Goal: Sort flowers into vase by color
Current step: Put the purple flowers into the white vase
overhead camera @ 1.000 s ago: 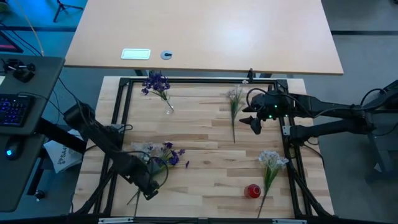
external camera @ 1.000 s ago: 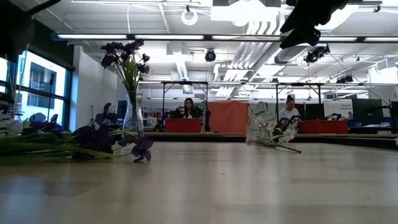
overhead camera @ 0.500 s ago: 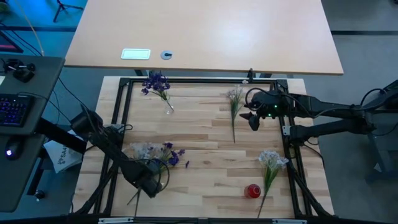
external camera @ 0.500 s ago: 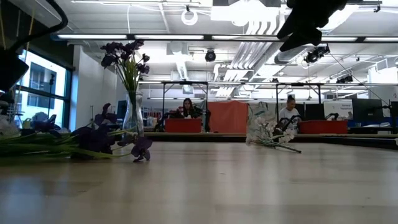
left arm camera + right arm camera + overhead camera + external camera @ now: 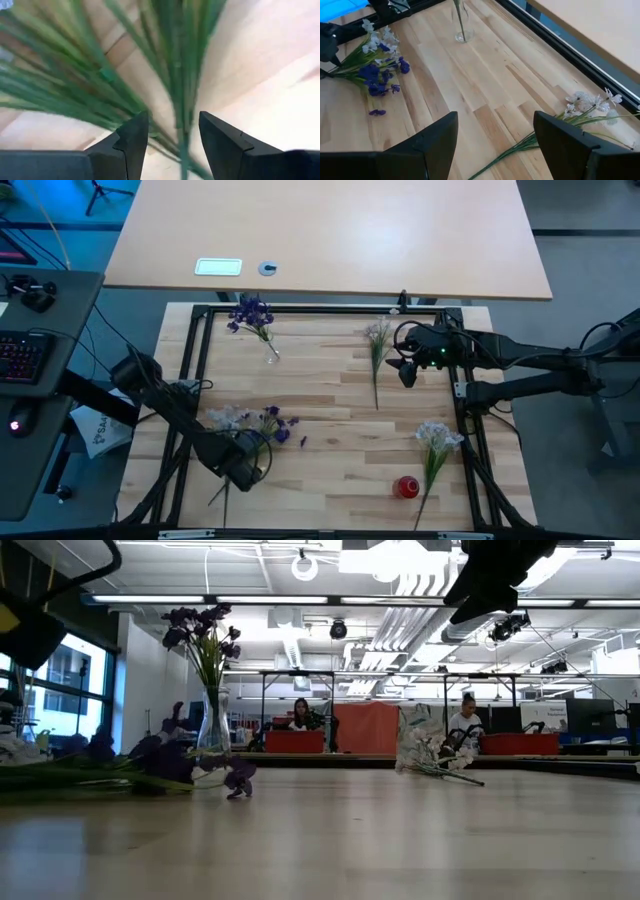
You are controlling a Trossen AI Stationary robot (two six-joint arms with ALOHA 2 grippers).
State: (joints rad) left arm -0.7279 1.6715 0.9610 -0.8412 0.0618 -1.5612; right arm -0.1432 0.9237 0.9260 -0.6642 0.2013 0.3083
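Straddling a green stem, my left jaws (image 5: 243,470) stand open at about seven o'clock on the desk (image 5: 330,430), low over the mixed purple and white flowers (image 5: 250,424) lying there. One loose purple bloom (image 5: 303,442) lies just beside them. My right jaws (image 5: 407,372) hover spread wide at two o'clock, beside a white spray (image 5: 377,340). More purple flowers stand in the vase (image 5: 271,352) at eleven o'clock.

The left arm reaches low toward the near left of the desk (image 5: 330,395), its gripper (image 5: 172,137) with jaws parted. The right arm stretches in from the right, its gripper (image 5: 406,372) raised, jaws wide apart.
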